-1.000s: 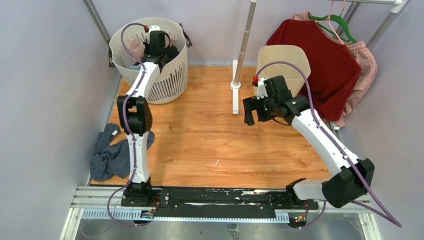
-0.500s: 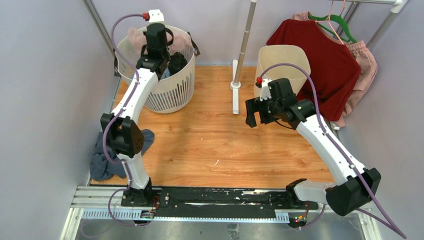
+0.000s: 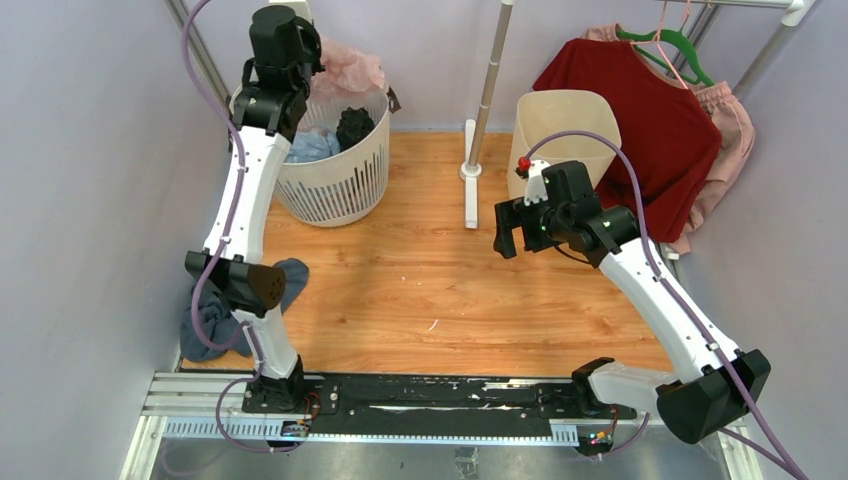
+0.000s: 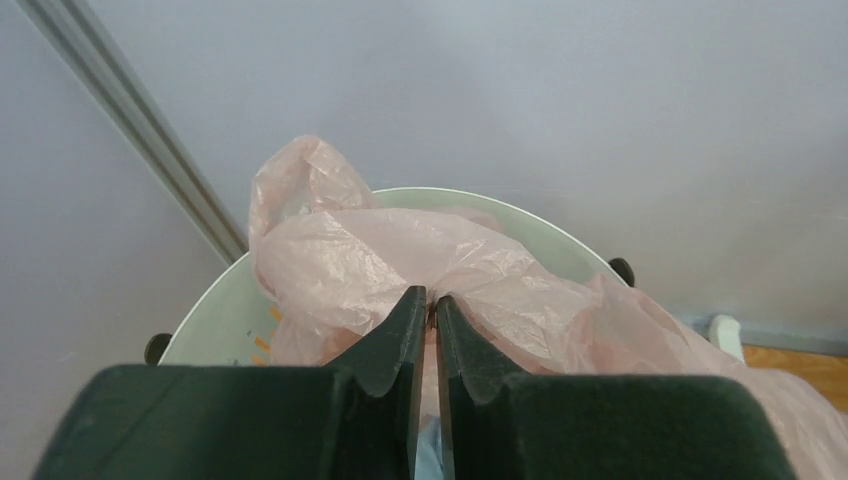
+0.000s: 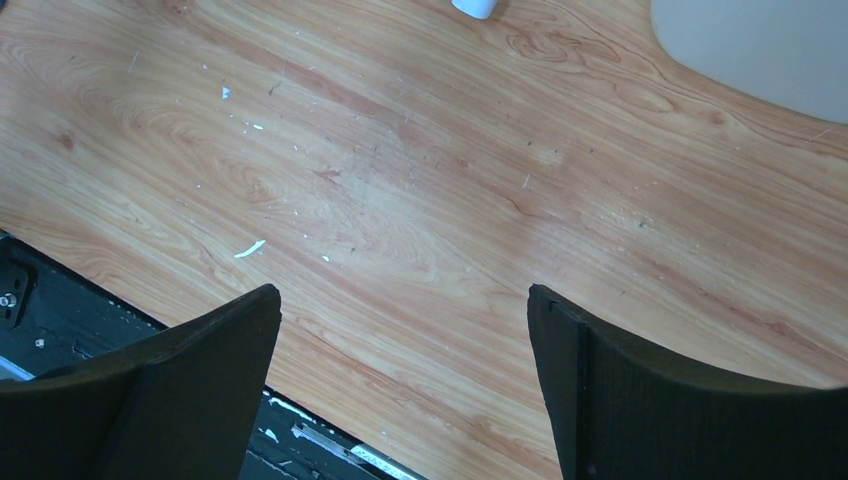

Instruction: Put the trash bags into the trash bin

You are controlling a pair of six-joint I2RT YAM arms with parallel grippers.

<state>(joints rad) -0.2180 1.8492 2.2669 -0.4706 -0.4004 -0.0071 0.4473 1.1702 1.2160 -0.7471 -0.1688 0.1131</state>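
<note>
Trash bag (image 4: 380, 255), 1 s ago down in the white basket (image 3: 345, 175), now hangs above its rim from left pincer (image 4: 432, 300), nearly shut on a fold; right pincer (image 5: 403, 330) gapes empty nr trash bin (image 3: 565, 115), so carry-over is next.

The right gripper (image 5: 402, 300) hangs over a wooden floor (image 5: 420, 180), its two dark fingers (image 5: 200, 370) spread wide with nothing between them. A white scrap (image 5: 250, 248) lies among pale specks. The bin (image 5: 760, 50) shows top right, and a black rail (image 5: 40, 300) bottom left.
</note>
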